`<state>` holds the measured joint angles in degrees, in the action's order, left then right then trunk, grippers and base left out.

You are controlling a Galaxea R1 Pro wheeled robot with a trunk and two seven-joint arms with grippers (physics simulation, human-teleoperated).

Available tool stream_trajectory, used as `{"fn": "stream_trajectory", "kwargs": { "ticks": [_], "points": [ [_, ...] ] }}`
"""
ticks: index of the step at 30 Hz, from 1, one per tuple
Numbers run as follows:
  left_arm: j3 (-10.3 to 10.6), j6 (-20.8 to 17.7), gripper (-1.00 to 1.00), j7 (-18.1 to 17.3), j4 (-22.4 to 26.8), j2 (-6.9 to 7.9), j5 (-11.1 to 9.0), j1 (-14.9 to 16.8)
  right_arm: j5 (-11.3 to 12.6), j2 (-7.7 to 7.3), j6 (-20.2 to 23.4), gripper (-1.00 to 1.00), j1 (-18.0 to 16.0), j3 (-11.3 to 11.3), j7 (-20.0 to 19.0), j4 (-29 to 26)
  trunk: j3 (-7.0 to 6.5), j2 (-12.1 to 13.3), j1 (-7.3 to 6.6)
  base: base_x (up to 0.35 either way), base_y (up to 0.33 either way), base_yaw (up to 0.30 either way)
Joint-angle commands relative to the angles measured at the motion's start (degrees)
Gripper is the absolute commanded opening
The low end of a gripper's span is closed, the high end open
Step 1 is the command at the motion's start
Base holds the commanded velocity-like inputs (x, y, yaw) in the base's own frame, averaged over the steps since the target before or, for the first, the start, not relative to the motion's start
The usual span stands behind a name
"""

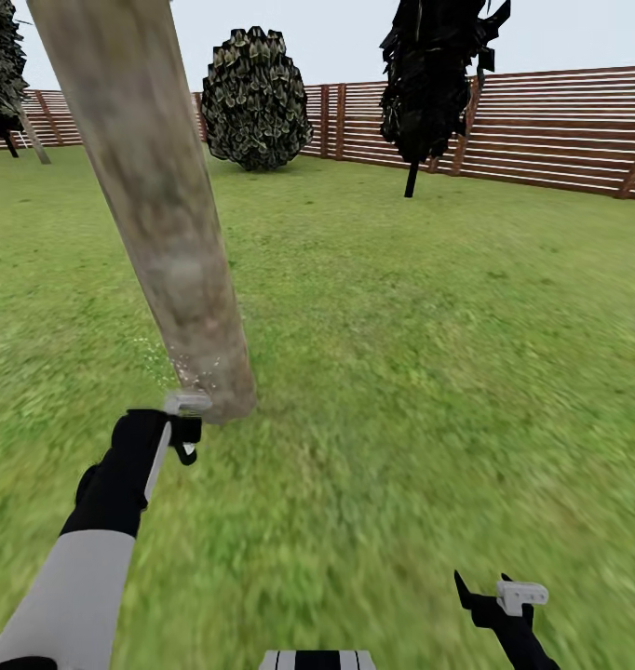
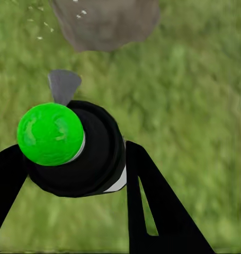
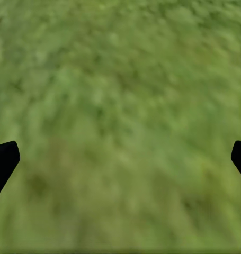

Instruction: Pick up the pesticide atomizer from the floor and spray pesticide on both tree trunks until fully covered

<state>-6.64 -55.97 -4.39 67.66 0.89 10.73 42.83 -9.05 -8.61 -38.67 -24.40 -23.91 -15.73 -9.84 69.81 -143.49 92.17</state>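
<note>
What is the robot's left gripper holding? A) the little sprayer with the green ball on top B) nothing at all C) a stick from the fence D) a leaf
A: in the left wrist view the left gripper has its black fingers on both sides of the pesticide atomizer, with the tree trunk base just ahead.

The trunk (image 1: 159,205) is standing left on the lawn (image 1: 401,372), with the left gripper (image 1: 182,423) holding the atomizer (image 2: 67,148) just before its base. The fence (image 1: 541,130) is running behind, and the right gripper (image 1: 494,600) is hanging well apart to the right.
</note>
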Motion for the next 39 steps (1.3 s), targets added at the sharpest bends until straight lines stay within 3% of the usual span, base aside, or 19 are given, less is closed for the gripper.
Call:
{"fn": "stream_trajectory", "kwargs": {
  "ticks": [1,4,9,15,19,25,30,35,39],
  "points": [
    [0.0,0.1,-1.00,-0.7,-1.5,0.04,0.2,0.0,0.0,0.00,0.0,1.00,0.0,0.0,0.0,0.0,0.00,0.0,0.00,0.000,0.000,0.000],
    [0.0,2.6,-1.00,-1.3,-6.6,-0.05,0.3,0.0,0.0,0.00,0.0,1.00,0.0,0.0,0.0,0.0,0.00,0.0,0.00,-0.002,0.000,0.000],
    [-0.3,4.7,-1.00,-1.5,-7.9,-0.07,0.3,0.0,0.0,0.00,0.0,1.00,0.0,0.0,0.0,0.0,0.00,0.0,0.00,-0.225,0.000,0.000],
    [-0.4,3.6,-1.00,-5.1,-2.8,-0.05,0.3,1.0,0.0,0.00,0.0,1.00,0.0,0.0,0.0,0.0,0.00,0.0,0.00,-0.027,0.000,0.000],
    [-0.5,-0.8,-1.00,-5.4,0.5,-0.06,0.4,4.4,0.0,0.00,0.0,1.00,0.0,0.0,0.0,0.0,0.00,0.0,0.00,0.000,0.000,0.000],
    [-0.8,-1.5,-1.00,-3.9,0.7,-0.11,1.0,10.0,0.0,0.00,0.0,1.00,0.0,0.0,0.0,0.0,0.00,0.0,0.00,0.000,0.000,0.000],
    [-1.4,-1.4,-1.00,0.4,-1.2,-0.12,0.7,10.1,0.0,0.00,0.0,1.00,0.0,0.0,0.0,0.0,0.00,0.0,0.00,0.000,0.000,0.000],
    [-1.6,-0.3,-1.00,0.9,-8.9,-0.02,0.7,9.7,-0.1,0.00,0.0,1.00,0.0,0.0,0.0,0.0,0.00,0.0,0.00,0.000,0.000,0.000],
    [-1.4,0.3,-1.00,1.0,-10.0,-0.01,0.6,10.2,-0.1,0.00,0.0,1.00,0.0,0.0,0.0,0.0,0.00,0.0,0.00,0.000,0.000,0.000]
  ]
}}
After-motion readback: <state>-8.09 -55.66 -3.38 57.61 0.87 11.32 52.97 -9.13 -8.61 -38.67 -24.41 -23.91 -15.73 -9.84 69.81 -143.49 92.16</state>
